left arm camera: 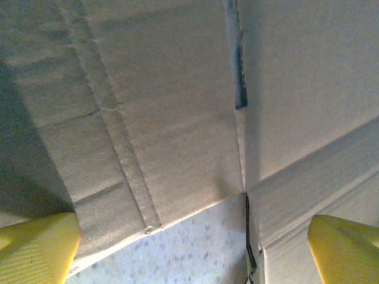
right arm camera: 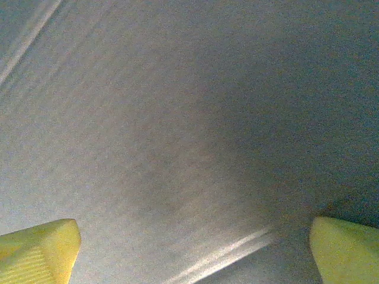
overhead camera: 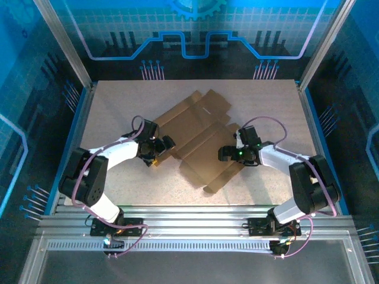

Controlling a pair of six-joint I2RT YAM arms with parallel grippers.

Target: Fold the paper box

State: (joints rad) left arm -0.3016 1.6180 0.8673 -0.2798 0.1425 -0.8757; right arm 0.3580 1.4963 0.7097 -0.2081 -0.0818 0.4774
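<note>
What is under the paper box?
The speckled table, which shows past the edge of the paper box in the left wrist view. Anything lying beneath the cardboard itself is covered and cannot be seen.

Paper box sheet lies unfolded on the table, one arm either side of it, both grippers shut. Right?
Not quite: both grippers are open, not shut. The left wrist view shows the left gripper spread wide, and the right wrist view shows the same for the right gripper. The rest holds: the paper box lies unfolded on the table, with one arm on either side.
</note>
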